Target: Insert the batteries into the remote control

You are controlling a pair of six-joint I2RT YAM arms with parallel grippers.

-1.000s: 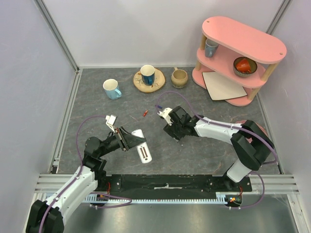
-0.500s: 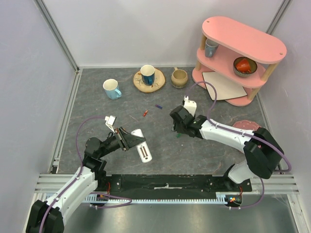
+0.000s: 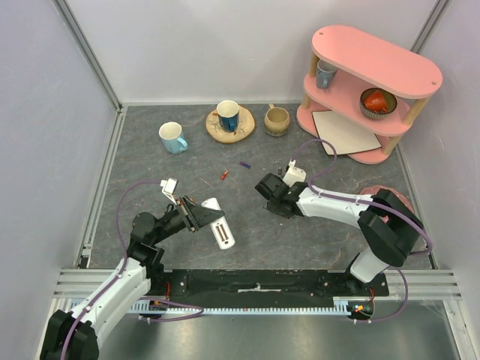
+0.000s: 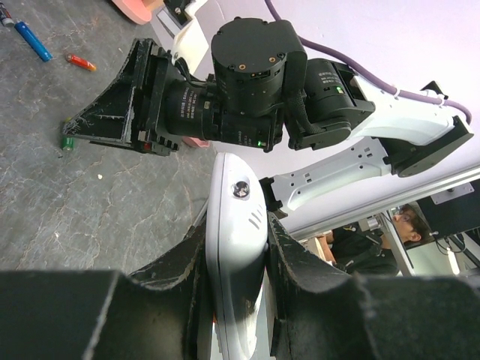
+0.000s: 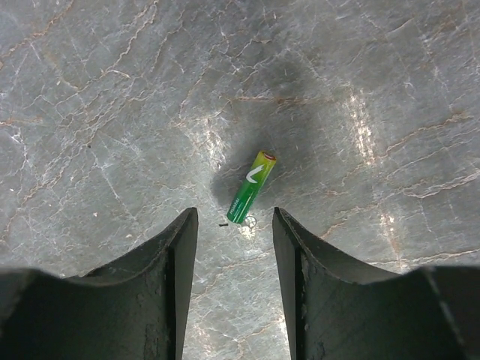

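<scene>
Item 1, left pincer (image 4: 234, 259): clamped on remote (image 4: 236, 210), across its thickness.
Item 2, right pincer (image 5: 234, 221): jaws apart, green battery (image 5: 251, 187) on table (image 5: 112, 112) just ahead of the gap.
Also red battery (image 3: 223, 175), blue battery (image 3: 244, 164): near right pincer, clear of it.

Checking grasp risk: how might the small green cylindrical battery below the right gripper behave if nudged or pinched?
Lying on its side, the green cylindrical battery would likely roll if nudged. Its glossy wrap may slip when the open right gripper pinches it.
</scene>
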